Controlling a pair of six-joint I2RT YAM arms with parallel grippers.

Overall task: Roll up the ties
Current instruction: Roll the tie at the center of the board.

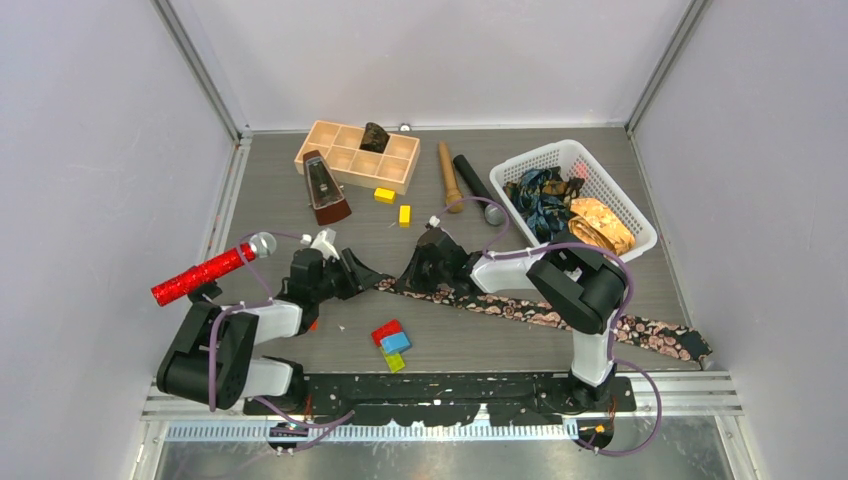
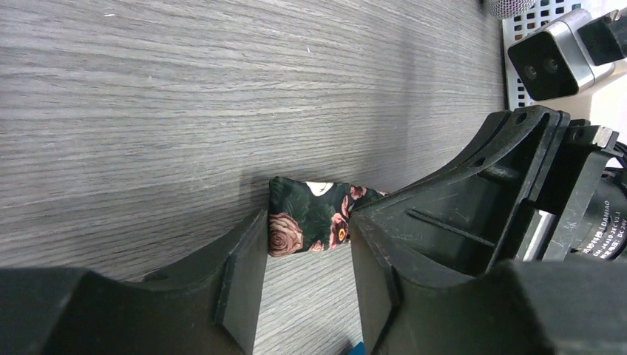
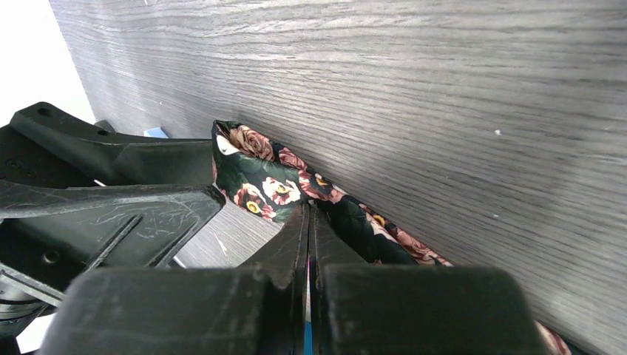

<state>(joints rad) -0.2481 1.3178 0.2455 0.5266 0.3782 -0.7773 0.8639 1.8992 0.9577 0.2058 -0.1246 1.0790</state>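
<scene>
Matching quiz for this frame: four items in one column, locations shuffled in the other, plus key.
Items
1. black floral tie
2. golden-orange tie
3. dark brown tie
4. red glittery microphone

Places
A. in a compartment of the wooden tray
B. lying at the left edge of the table
C. in the white basket
D. stretched out along the table, running toward the right

Pairs: 1-D, 2-C, 3-A, 4-B
</scene>
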